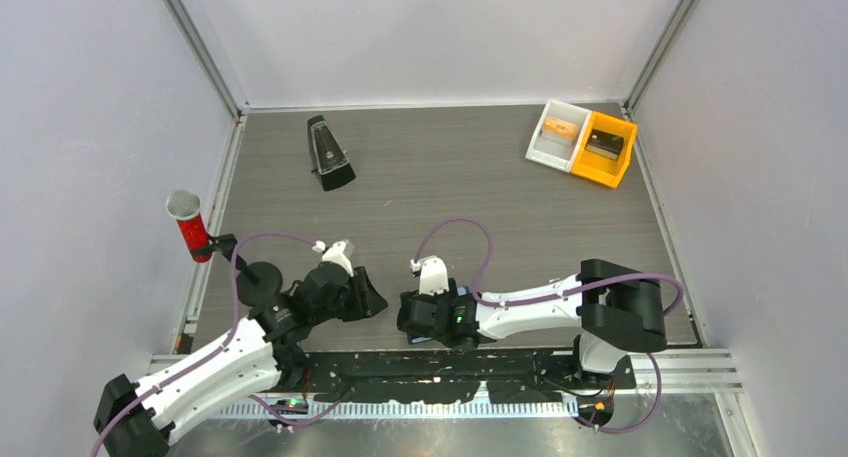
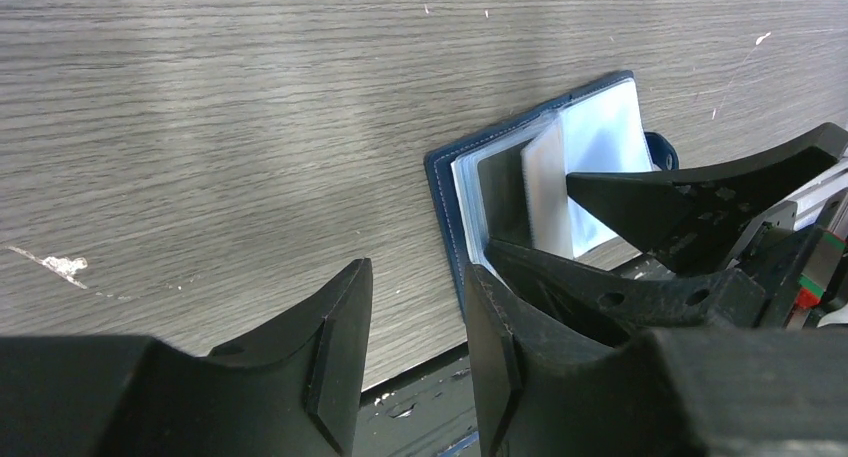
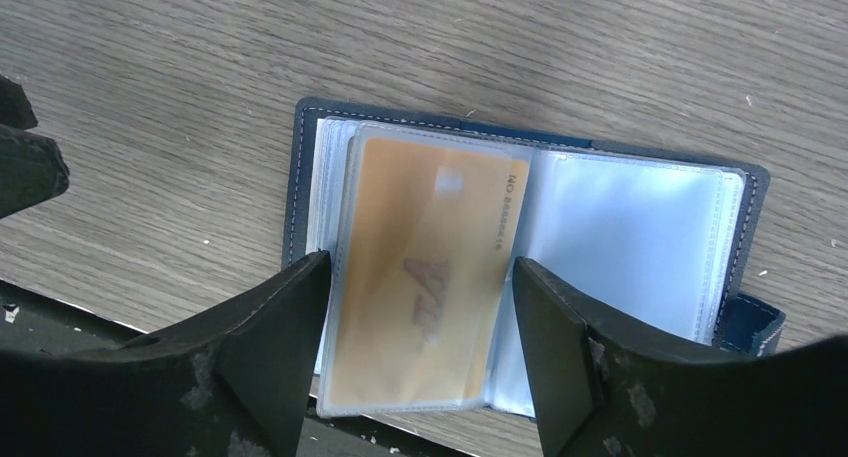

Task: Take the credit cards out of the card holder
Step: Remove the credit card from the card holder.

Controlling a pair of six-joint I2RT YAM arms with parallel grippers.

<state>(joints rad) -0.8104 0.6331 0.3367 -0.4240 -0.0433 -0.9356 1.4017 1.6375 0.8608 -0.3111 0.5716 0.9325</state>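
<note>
Extraction not yet begun: the card holder (image 3: 300, 187) lies open at the bench's (image 3: 150, 97) near edge, its orange card (image 3: 425, 307) sleeved inside. Right jaws hover wide astride that card; left jaws, half-parted, hold nothing. Next probably comes pinching the card's exposed edge.

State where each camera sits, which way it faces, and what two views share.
Top external: above and behind the robot, looking down on the table; both arms show, with left end effector and right end effector.
Left wrist: on that wrist, looking low across the table at the card holder; left fingers below.
Right wrist: on that wrist, looking down onto the open card holder and orange-yellow card; right fingers flank it.
Shared: both wrist views show the card holder.
</note>
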